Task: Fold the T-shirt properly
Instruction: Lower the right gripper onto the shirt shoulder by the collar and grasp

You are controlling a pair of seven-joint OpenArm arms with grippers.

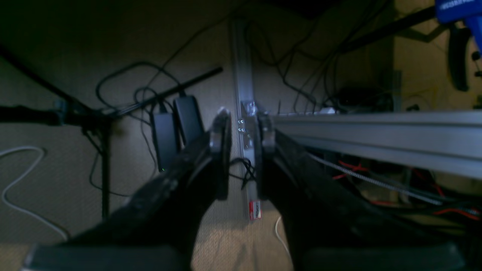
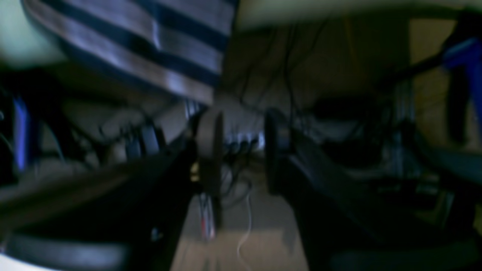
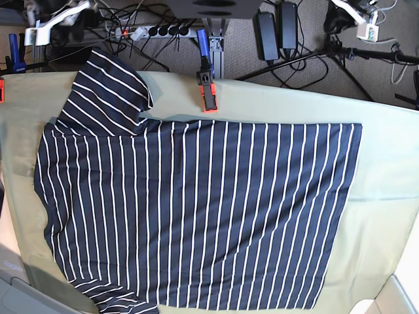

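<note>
Dark left gripper (image 1: 241, 128): jaws mostly shut, nothing between, over floor cables, off table.

Right wrist view, blurred: right gripper (image 2: 241, 150) released, empty; T-shirt (image 2: 150, 41) sleeve at upper left.

Base view: T-shirt (image 3: 196, 216) flat on green cloth (image 3: 386, 163), arms partly visible at top. Risk: pinch grabs cloth w/ shirt, fold drags crooked.

The T-shirt (image 3: 196, 216) lies flat across most of the table (image 3: 386, 190), leaving bare cloth open along the base view's right edge and a strip at the far side. An orange clamp (image 3: 207, 95) stands on that far edge — a raised obstacle. Beyond the edge, cables (image 1: 124, 75), power bricks (image 1: 177, 124) and an aluminium rail (image 1: 376, 131) crowd the floor — tight passage there.
</note>
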